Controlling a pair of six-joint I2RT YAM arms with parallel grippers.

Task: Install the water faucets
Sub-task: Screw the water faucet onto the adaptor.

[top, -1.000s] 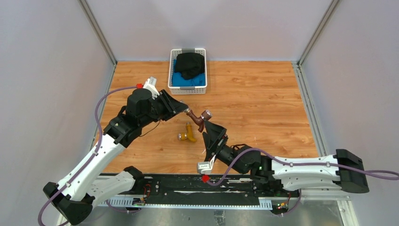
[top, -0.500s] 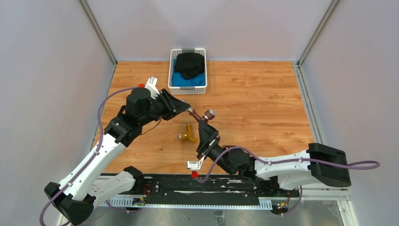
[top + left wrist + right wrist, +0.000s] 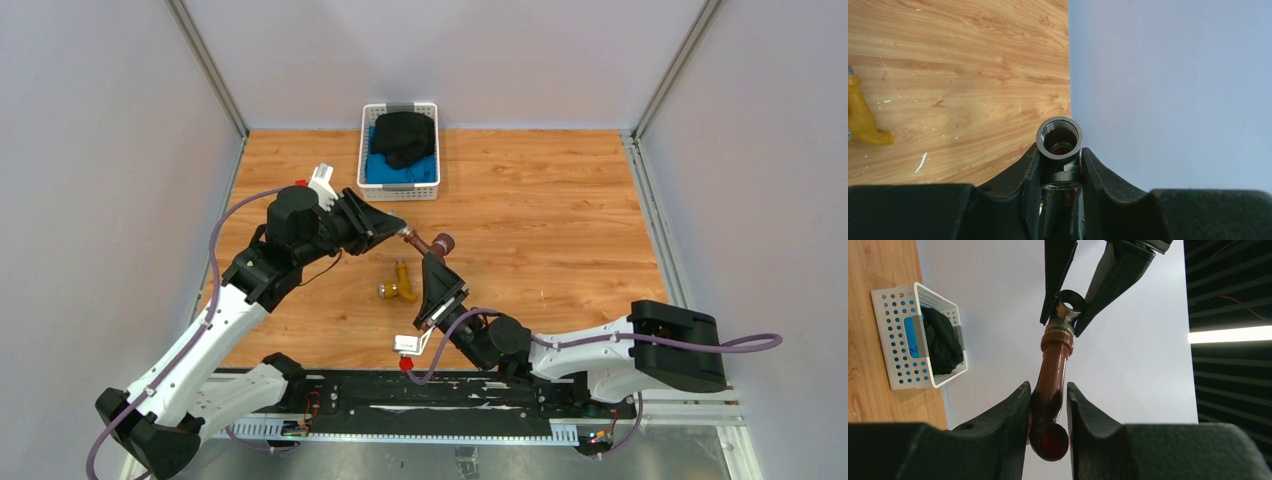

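So the left gripper (image 3: 1060,152) has its fingers clamped tight on a short grey metal threaded fitting (image 3: 1059,120), with the open threaded mouth facing the wrist camera. Sticking out the other side of that fitting is the dark reddish-brown metal faucet with the bent spout (image 3: 1053,365). Its collar end sits right up against the fitting, though I can't tell how far it's threaded in. The right gripper (image 3: 1048,386) points in from the near side, and its two fingers are pressed on either side of the faucet's tube, just above the bend. So both arms have hold of the same assembly. The whole thing hangs in the air over the wooden table (image 3: 560,220), roughly mid-table and a bit left of centre.

The brass-yellow metal faucet (image 3: 401,283) lies flat on the table, just near and left of the held one, between the two arms, with nothing touching it.

Over at the far edge of the table there's a white perforated plastic basket (image 3: 398,192) with a black cloth (image 3: 403,135) bundled on top of a blue cloth (image 3: 385,168).
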